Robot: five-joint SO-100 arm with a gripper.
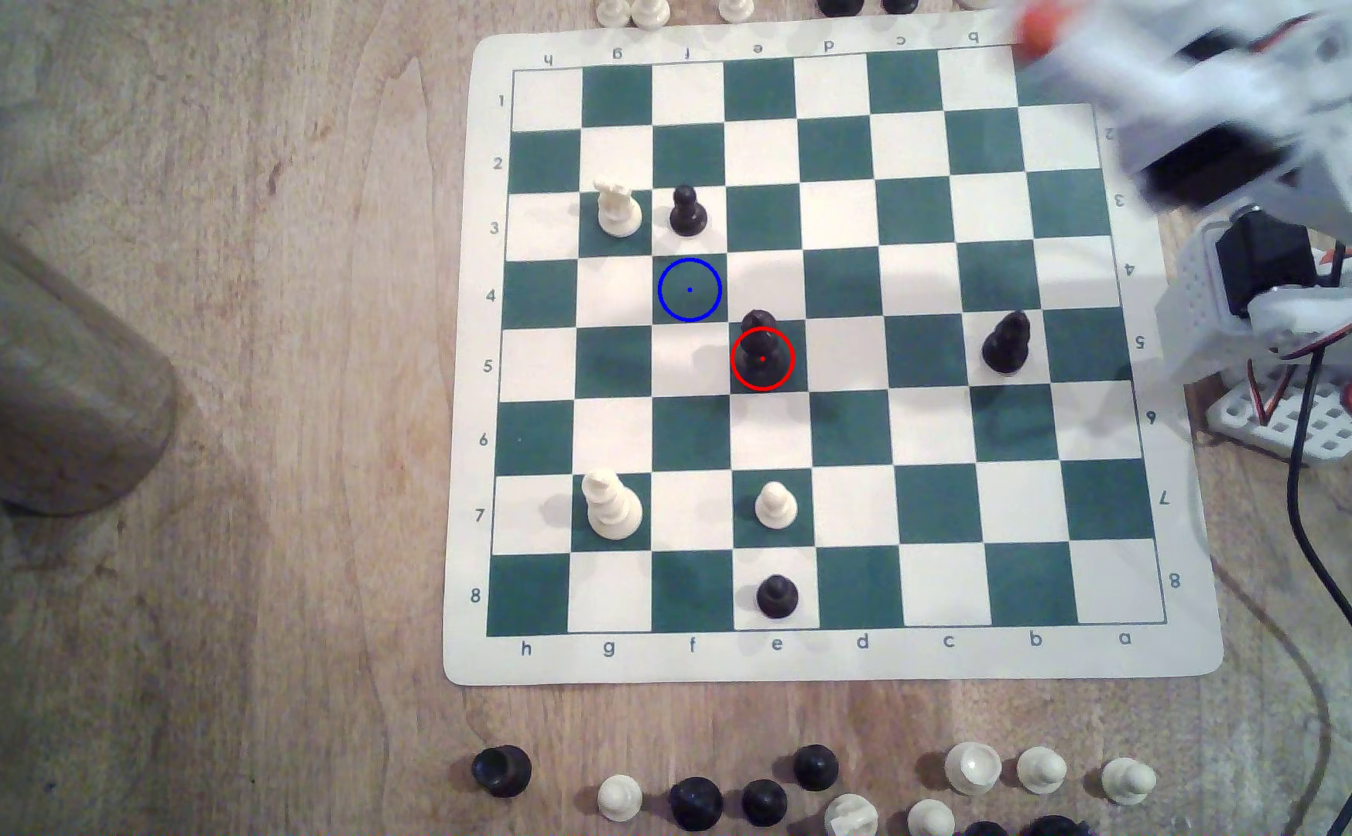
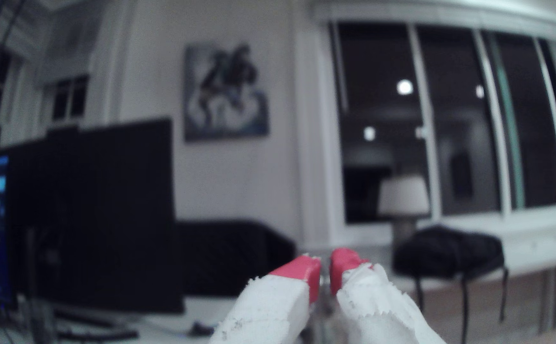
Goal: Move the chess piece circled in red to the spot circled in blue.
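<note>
Approach not begun: gripper (image 2: 325,269) raised, nothing held.

Red-tipped jaws nearly together, a thin gap between, pointing out into the room, not down at the board. Tall, slim, glossy black chess piece (image 1: 761,347) stood on its red-ringed green square, far below and well out from the gripper; blue-ringed dark green square (image 1: 689,289) lay diagonally next beyond it, further still. Judgement: tilt wrist down, spread the jaws, descend over the piece's narrow upper stem, clear of the round-headed black pawn (image 1: 688,211) near the target.
</note>
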